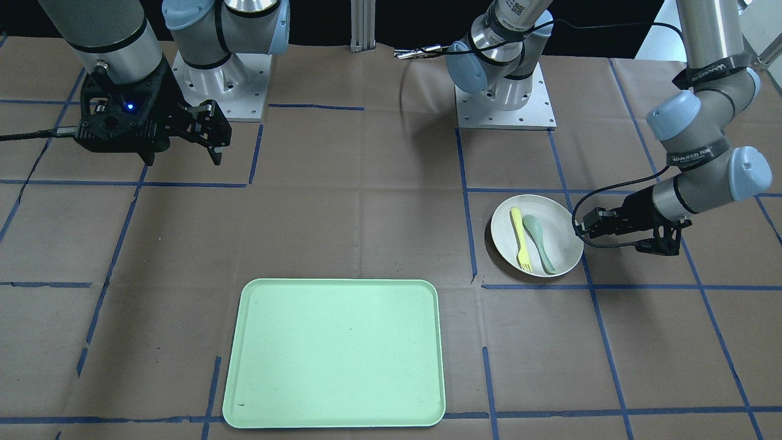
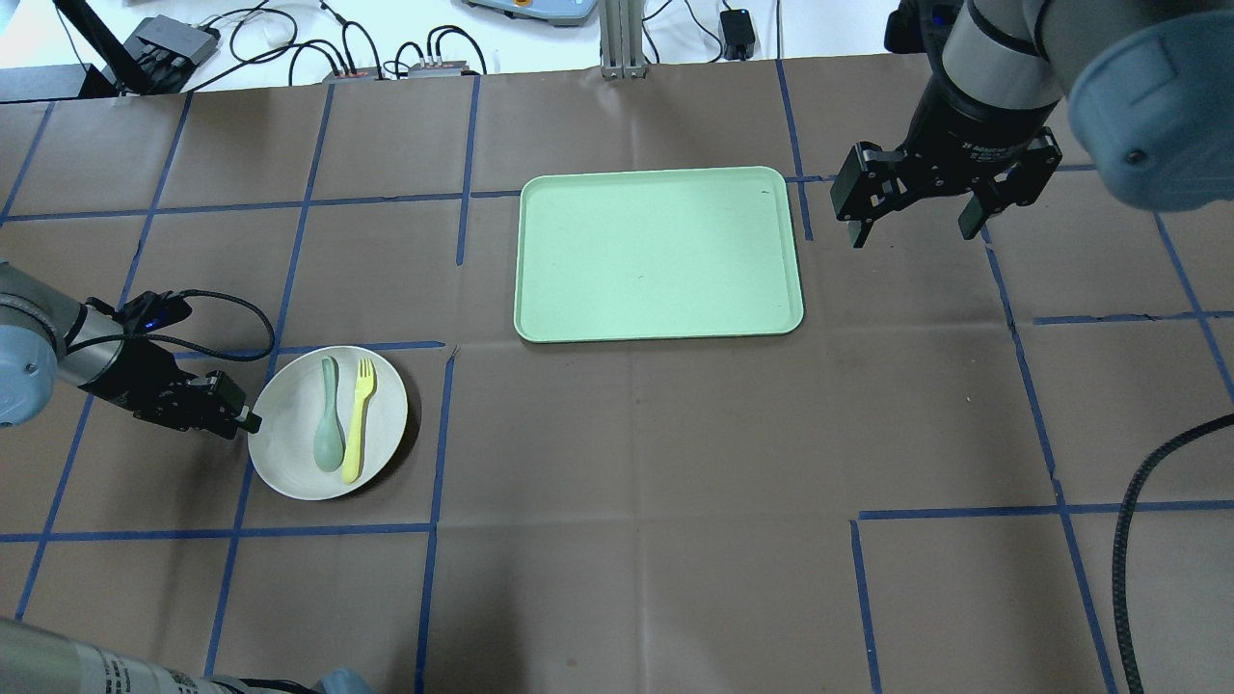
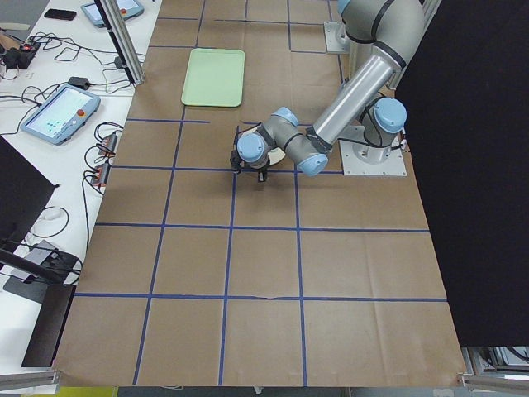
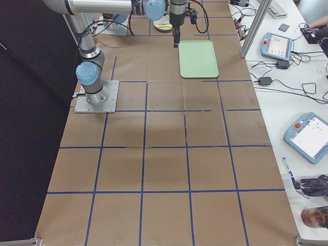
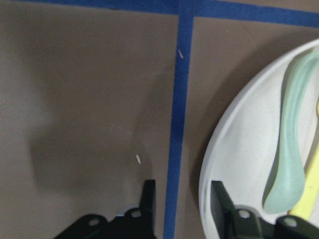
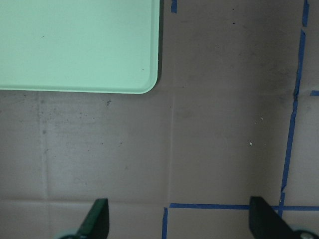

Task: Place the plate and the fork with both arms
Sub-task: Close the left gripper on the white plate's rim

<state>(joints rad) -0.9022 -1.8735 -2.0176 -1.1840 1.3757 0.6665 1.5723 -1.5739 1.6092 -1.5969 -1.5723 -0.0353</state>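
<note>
The off-white plate (image 2: 289, 429) lies on the table at my left, with the pale-yellow fork (image 2: 359, 419) and a grey-green spoon (image 2: 329, 424) side by side in it. My left gripper (image 2: 246, 421) is low at the plate's outer rim. In the left wrist view the left gripper (image 5: 182, 199) is open and straddles the rim of the plate (image 5: 239, 164), with one finger outside and one inside, next to the spoon (image 5: 289, 149) and the fork (image 5: 311, 199). My right gripper (image 2: 911, 234) is open and empty, above the table beside the tray.
The empty mint-green tray (image 2: 660, 253) lies mid-table, and its corner shows in the right wrist view (image 6: 75, 45). Brown paper with blue tape lines covers the table. A black cable (image 2: 1128, 520) trails at the right edge.
</note>
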